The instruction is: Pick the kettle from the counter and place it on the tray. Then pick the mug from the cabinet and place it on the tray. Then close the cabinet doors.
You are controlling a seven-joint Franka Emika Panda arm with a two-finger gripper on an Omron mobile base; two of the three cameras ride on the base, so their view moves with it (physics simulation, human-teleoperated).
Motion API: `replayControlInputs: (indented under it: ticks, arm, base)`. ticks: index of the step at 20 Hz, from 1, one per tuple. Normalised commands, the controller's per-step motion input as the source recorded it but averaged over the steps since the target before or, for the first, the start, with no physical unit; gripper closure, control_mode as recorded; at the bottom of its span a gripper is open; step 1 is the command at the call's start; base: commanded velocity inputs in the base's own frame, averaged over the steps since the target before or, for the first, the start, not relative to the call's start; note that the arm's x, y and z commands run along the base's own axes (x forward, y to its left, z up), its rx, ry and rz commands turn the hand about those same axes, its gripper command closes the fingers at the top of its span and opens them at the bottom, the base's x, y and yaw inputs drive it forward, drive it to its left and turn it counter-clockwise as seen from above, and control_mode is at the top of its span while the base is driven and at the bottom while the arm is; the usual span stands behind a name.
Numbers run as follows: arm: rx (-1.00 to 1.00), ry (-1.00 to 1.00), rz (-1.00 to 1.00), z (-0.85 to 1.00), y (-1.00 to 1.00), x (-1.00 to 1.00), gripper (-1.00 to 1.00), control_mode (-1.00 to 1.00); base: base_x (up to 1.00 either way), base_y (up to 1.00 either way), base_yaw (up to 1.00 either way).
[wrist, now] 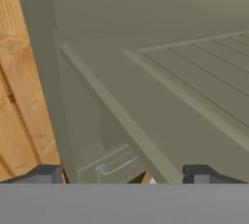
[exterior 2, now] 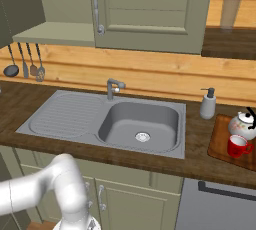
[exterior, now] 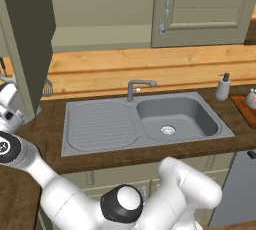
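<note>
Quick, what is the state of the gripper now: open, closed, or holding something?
Gripper: open, jaws wide apart, holding nothing, facing the cabinet door.

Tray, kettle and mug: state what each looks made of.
Tray: reddish-brown wood, matte, faint grain.
Kettle: probably polished metal or glazed ceramic; silvery-white with a sheen, dark handle.
Mug: looks like glazed ceramic, glossy red with a white inside.

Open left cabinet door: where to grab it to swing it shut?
Probably the free vertical edge of the open cabinet door, approached from the front. It stands swung out toward the robot as a thin flat panel, so wide jaws can straddle it. The gripper is open, close to the door. I can't make out its bar handle.
</note>
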Motion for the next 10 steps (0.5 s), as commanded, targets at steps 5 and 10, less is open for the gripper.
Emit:
replayControlInputs:
  ticks: [5, 10]
  arm:
    - [0.0, 0.0, -0.01, 0.44, 0.12, -0.1, -1.0, -1.0]
    - [0.0, -0.03, -0.01, 0.32, -0.22, -0.38, -1.0, -1.0]
  base:
    - [0.0, 0.0, 0.0]
    - [0.0, 0.0, 0.0]
